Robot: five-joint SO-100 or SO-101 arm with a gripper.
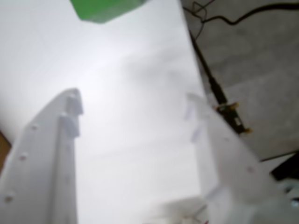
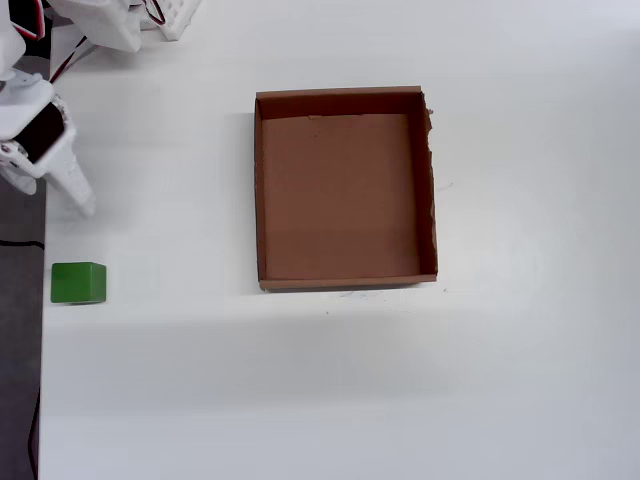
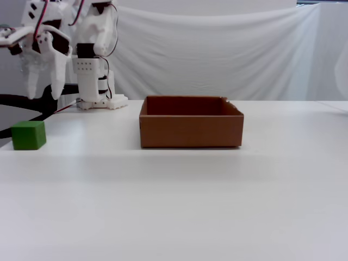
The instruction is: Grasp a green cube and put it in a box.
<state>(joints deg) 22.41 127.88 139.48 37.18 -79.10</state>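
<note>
The green cube (image 2: 78, 283) rests on the white table close to its left edge in the overhead view, well left of the box (image 2: 340, 200). The fixed view shows the green cube (image 3: 29, 135) at the far left and the brown cardboard box (image 3: 190, 130) in the middle, with nothing visible inside it from above. My gripper (image 3: 43, 95) hangs open above the table, behind and slightly above the cube, holding nothing. From overhead the gripper (image 2: 50, 195) sits just beyond the cube. In the wrist view the gripper (image 1: 134, 100) is spread wide, and the green cube (image 1: 105, 9) shows at the top edge ahead.
The arm's white base (image 3: 98, 81) stands at the back left. The table edge runs just left of the cube, with a grey surface (image 2: 20, 300) beyond it and black cables (image 1: 210, 79) lying there. A white cloth (image 3: 228, 54) hangs behind.
</note>
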